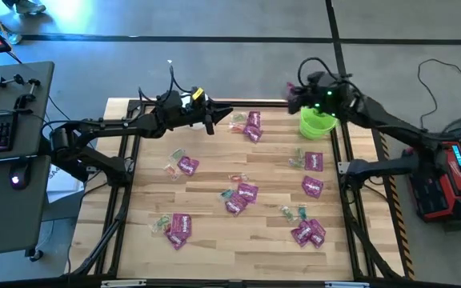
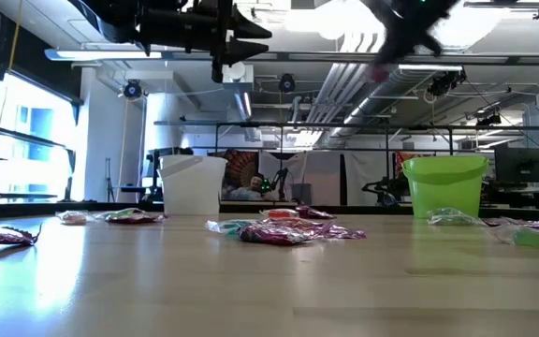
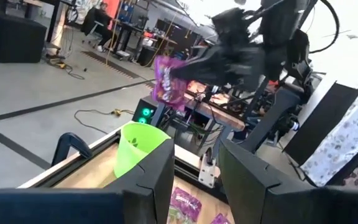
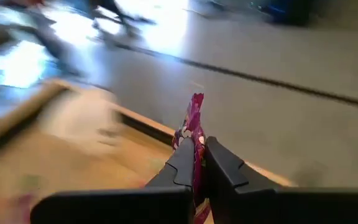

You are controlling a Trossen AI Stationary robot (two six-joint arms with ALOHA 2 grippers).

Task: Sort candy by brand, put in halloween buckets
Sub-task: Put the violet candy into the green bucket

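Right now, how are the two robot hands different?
The right gripper is shut on a purple candy packet, while the left gripper is open and holds nothing. The right gripper hangs over the green bucket; the left gripper is by the table's far edge, away from it. Both are dark, two-fingered and raised off the table.

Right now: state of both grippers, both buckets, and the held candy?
Left gripper: open, empty, raised over the table's far edge.
Right gripper: shut on a magenta-purple flat candy packet, raised above the green bucket.
Bright lime green plastic bucket: upright, at the far right.
White translucent bucket: upright.
Loose candies on the wooden table: scattered, unsorted.
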